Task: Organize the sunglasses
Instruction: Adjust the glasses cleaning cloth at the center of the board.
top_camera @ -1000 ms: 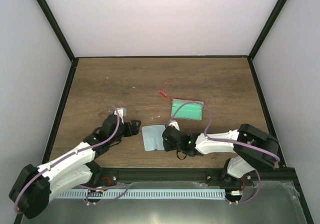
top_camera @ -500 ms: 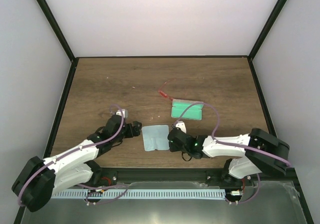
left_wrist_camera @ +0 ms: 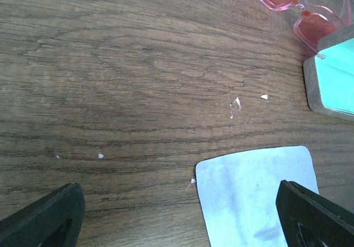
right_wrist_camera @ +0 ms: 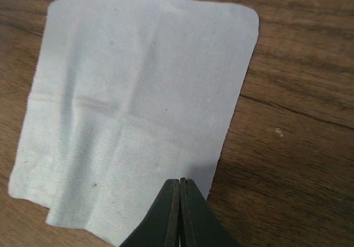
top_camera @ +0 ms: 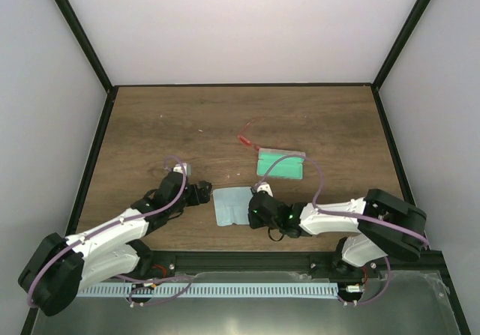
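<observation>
From above, the sunglasses lie near the worktop's middle, just beside the open case's far corner. The cloth sits toward the near edge, between the left tool and right tool. Left wrist: fingers wide apart, empty. Right wrist: fingers pressed together at the cloth's edge, a pinch unclear. The cloth step seems in hand; next, an open tool must reach the thin frame.

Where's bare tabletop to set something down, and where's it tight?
Free: the whole left and back strip of the table, between the walls and the sunglasses; also the right side beyond the case. Crowded: near centre, where the cloth lies between the left end effector and right end effector.
</observation>
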